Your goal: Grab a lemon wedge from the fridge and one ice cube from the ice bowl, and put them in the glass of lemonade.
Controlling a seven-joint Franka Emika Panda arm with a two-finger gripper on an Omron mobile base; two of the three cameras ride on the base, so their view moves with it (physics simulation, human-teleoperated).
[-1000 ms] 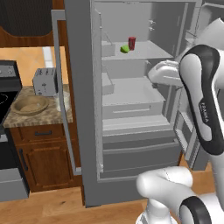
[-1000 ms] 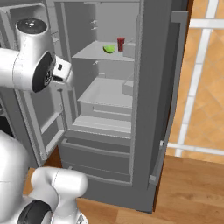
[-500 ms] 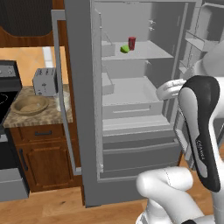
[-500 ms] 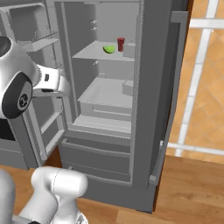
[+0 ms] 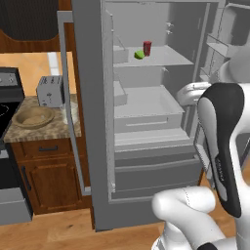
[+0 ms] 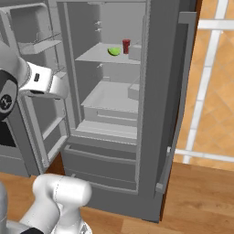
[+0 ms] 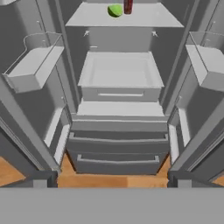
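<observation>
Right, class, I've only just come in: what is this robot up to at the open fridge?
The robot arm faces the fridge, whose doors stand open. Its gripper is open and holds nothing, pointing at the fridge's lower shelves and drawers. The lemon wedge lies untouched on the upper shelf beside a small red can. On the counter to the left, the ice bowl sits in front of the toaster. Nothing has been picked up yet.
</observation>
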